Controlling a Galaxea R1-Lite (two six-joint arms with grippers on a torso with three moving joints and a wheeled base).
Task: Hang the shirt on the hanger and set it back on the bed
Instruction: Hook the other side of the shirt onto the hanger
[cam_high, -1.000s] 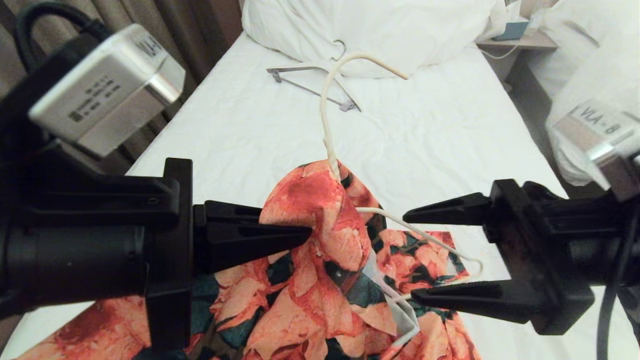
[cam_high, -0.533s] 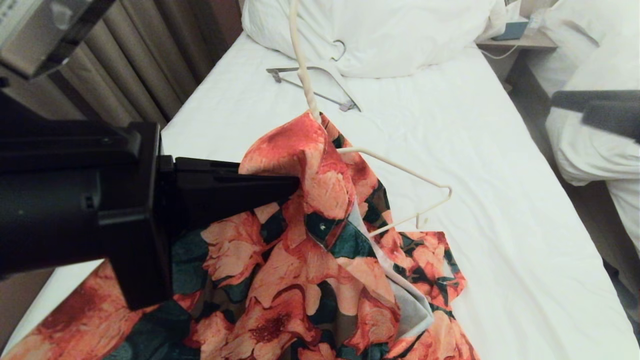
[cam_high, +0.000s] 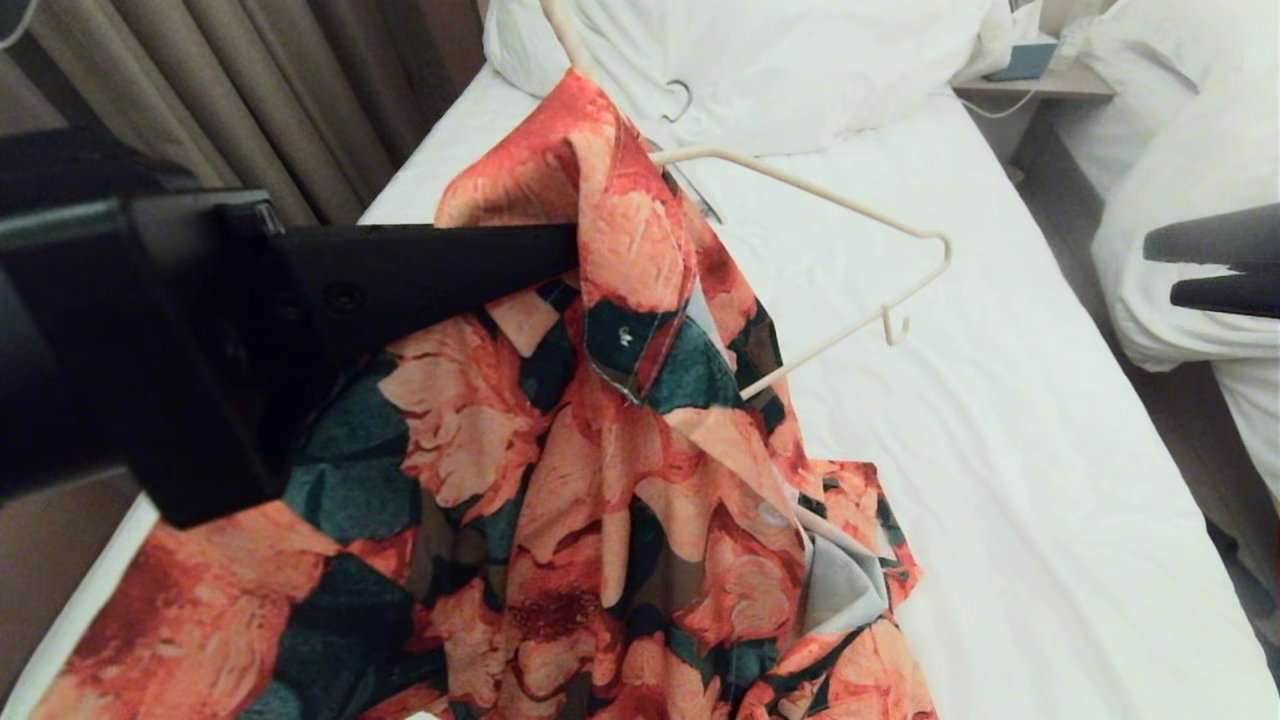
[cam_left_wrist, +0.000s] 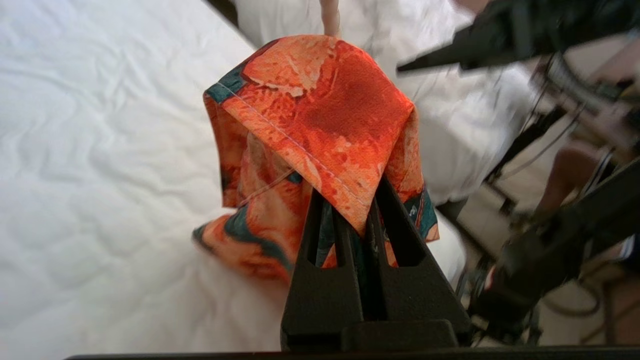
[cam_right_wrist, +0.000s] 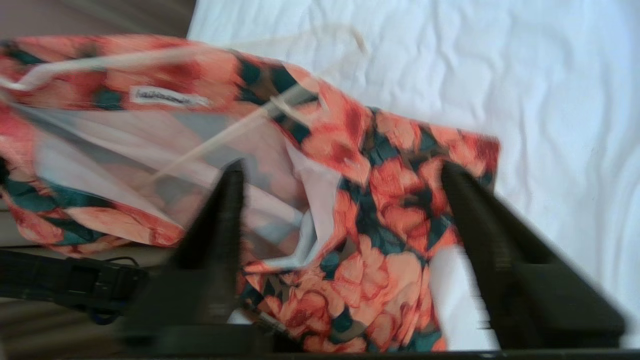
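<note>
A: Head view? 
B: The left hand (cam_high: 570, 250) pinches the shirt (cam_high: 600, 440) above the bed (cam_high: 1000, 420); the hanger (cam_high: 850, 210) juts toward 3 o'clock, hook cut off at 12. 
A: Wrists? 
B: Left is clamped on cloth. The right hand (cam_right_wrist: 340, 215) gapes, blurred.

Bed (cam_high: 1000, 420) with a smooth white sheet

We see the white pillow heap (cam_high: 800, 70) at its head; just before the pillow lies a second hanger (cam_high: 681, 100), mostly hidden. Well away from the pillow, the flowered shirt's (cam_high: 560, 520) lower part rests on the sheet.
</note>
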